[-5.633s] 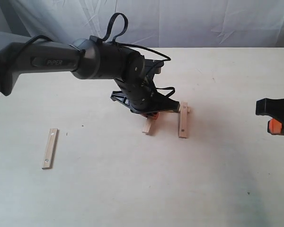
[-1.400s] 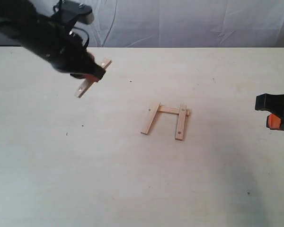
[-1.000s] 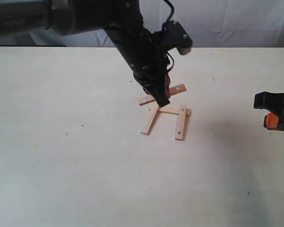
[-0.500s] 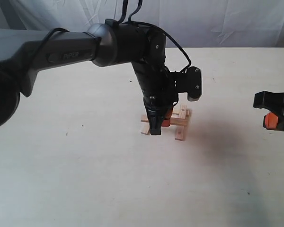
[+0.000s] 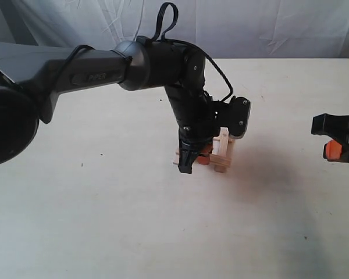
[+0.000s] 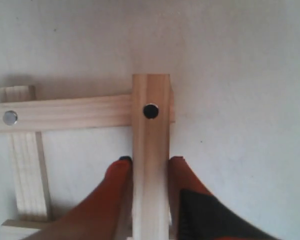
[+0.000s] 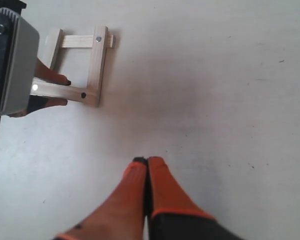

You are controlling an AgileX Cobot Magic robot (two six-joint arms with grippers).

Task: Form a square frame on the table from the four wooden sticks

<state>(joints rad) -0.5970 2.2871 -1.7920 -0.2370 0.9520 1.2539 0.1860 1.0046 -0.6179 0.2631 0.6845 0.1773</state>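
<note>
Left wrist view: the left gripper clamps the fourth stick over the square frame mid-worktop; ideally it releases only once both ends rest flat.

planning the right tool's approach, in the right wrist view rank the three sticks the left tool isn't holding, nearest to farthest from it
1. side stick, facing the right tool
2. cross stick, opposite the held stick
3. other side stick, beside the left tool

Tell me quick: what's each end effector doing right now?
Left end effector: closed on a wooden stick.
Right end effector: closed, holding nothing.
</note>
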